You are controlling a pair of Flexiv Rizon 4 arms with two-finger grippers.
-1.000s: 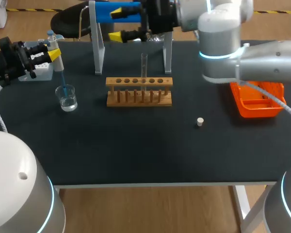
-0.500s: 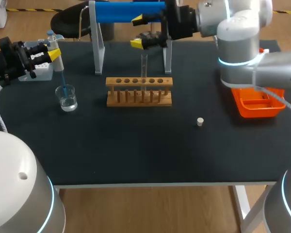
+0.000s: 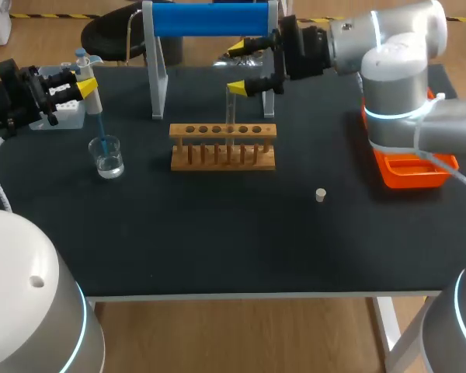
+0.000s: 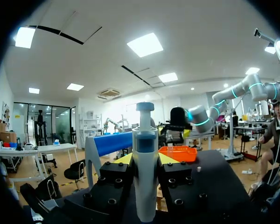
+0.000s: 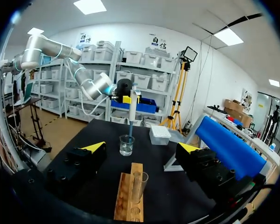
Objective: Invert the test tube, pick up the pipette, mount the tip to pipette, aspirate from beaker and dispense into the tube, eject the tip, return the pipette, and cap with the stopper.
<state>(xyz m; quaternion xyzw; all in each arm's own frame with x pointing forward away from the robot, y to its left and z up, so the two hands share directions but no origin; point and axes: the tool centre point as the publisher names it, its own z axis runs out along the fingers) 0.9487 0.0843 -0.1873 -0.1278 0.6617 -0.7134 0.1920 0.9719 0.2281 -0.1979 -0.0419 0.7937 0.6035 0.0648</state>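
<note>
My left gripper (image 3: pixel 85 81) is shut on the white pipette (image 3: pixel 91 95), which stands upright with its blue tip (image 3: pixel 102 134) dipped into the glass beaker (image 3: pixel 109 156) at the table's left. In the left wrist view the pipette (image 4: pixel 145 154) stands between the fingers of the left gripper (image 4: pixel 145 161). A clear test tube (image 3: pixel 231 109) stands mouth up in the wooden rack (image 3: pixel 223 146). My right gripper (image 3: pixel 238 67) hangs open just behind and above the tube. In the right wrist view the tube (image 5: pixel 139 186) sits below the open right gripper (image 5: pixel 141 147). A small white stopper (image 3: pixel 320 195) lies right of the rack.
A pipette stand with a blue roller (image 3: pixel 210 19) rises behind the rack, close to the right gripper. A tip box (image 3: pixel 64 110) sits at the far left under my left arm. An orange tray (image 3: pixel 413 166) lies at the right edge, below the right arm.
My right arm has swung to the right and its open gripper has come down from the blue roller to just behind the test tube. The left arm and pipette have not moved.
</note>
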